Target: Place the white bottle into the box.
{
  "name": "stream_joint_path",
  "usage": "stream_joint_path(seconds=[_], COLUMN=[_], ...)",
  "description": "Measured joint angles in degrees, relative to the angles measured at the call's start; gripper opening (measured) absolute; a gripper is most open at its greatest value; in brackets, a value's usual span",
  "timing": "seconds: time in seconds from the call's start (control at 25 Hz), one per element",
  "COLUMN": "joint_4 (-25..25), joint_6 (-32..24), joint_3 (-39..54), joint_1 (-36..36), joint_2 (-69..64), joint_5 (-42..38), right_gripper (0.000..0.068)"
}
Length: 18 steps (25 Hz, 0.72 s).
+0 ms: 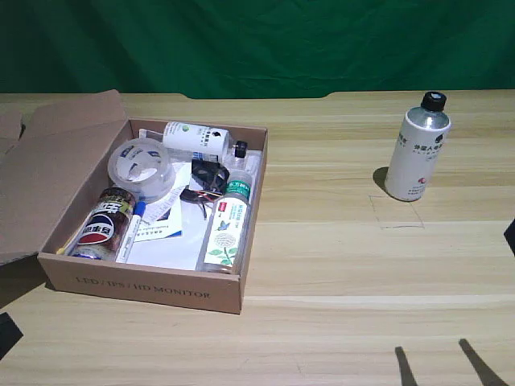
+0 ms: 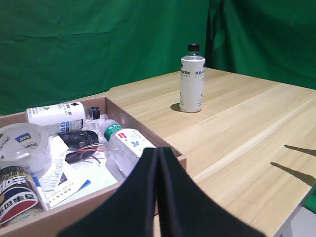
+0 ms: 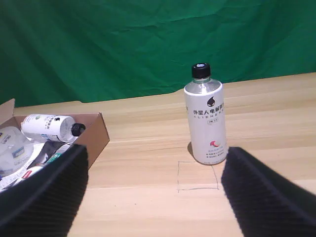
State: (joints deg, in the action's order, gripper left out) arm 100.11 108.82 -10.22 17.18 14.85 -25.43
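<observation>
The white bottle (image 1: 416,149) stands upright on the wooden table at the exterior view's right, black cap on top, a red mark near its base. It also shows upright in the left wrist view (image 2: 192,79) and in the right wrist view (image 3: 205,116). The box (image 1: 145,288), a shallow brown carton printed "LED / IPS / HD MONITOR", lies at the exterior view's left, well apart from the bottle. My right gripper (image 3: 155,150) is open, its two black fingers (image 3: 49,187) spread wide. It is short of the bottle and holds nothing.
Inside the box (image 2: 128,116) lie a smaller white bottle (image 1: 197,138), a roll of clear tape (image 1: 141,167), a clear green-capped bottle (image 1: 226,227), a cola can (image 1: 102,225), a pen and papers. A pencilled square (image 3: 197,175) marks the table beside the bottle. Green cloth hangs behind.
</observation>
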Motion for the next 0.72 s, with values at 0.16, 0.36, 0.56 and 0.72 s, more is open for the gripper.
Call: stream_joint_path(seconds=[0.16,0.36,0.56,0.72], joint_4=[1.1,1.2,1.2,1.2], joint_6=[-1.7,-2.2,-1.9,-4.9], joint_3=[-2.6,-8.6,-15.0,-18.9], joint_1=[0.0,0.0,0.0,0.0], joint_2=[5.3,15.4,29.1,39.2], joint_5=[0.0,2.4,0.0,0.5], right_gripper=[0.0676,0.0673,0.067,0.067])
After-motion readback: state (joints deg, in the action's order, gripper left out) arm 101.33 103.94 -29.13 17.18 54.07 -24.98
